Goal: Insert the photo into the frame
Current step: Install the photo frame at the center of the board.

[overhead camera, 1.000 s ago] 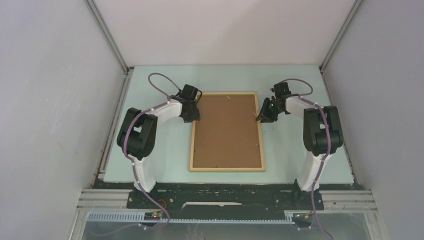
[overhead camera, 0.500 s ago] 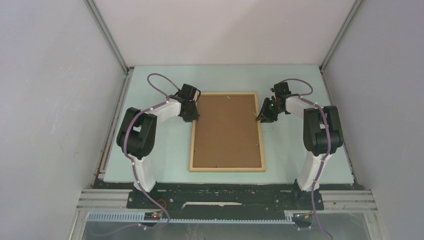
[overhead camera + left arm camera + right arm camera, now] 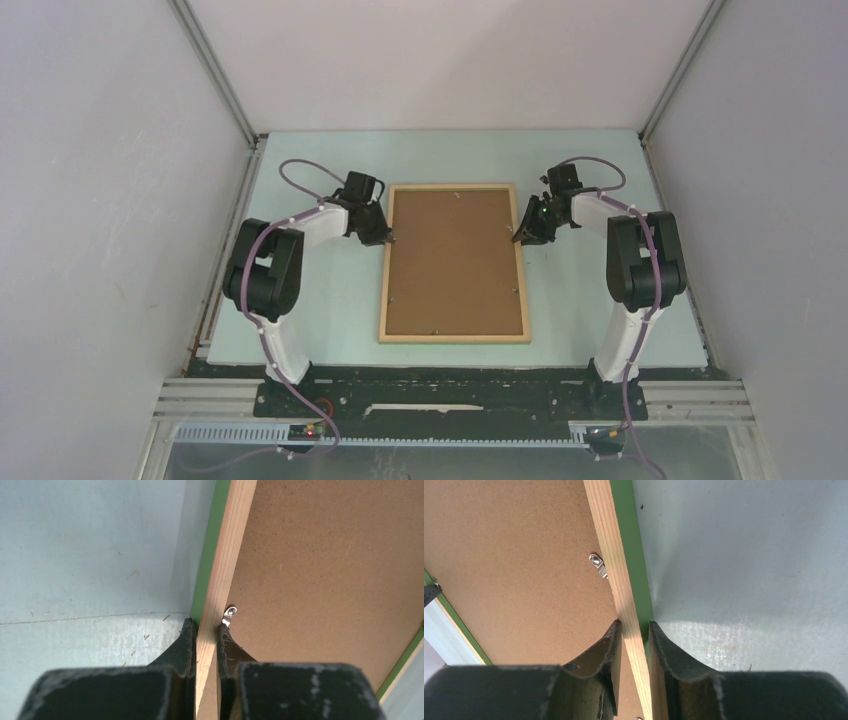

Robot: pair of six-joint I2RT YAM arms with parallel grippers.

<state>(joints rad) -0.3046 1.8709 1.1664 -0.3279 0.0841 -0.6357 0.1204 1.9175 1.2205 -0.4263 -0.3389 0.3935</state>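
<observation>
Two bent arms lean inward over the pale-green bench (image 3: 340, 290); left gripper (image 3: 205, 625) and right gripper (image 3: 634, 627) each pinch an opposite long rail of the pale-wood, green-edged rectangular frame (image 3: 455, 338) lying flat, brown backing (image 3: 455, 265) upward

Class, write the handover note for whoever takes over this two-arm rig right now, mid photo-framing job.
Grippers: left gripper has its jaws shut on the left rail of the frame. The right gripper straddles the right rail, jaws nearly closed, grip unclear.
Things: frame lies back-up on the table, brown backing board seated in it; photo not in view.
Done: unclear whether the photo is inside.
Left: confirm that, then finish.
</observation>
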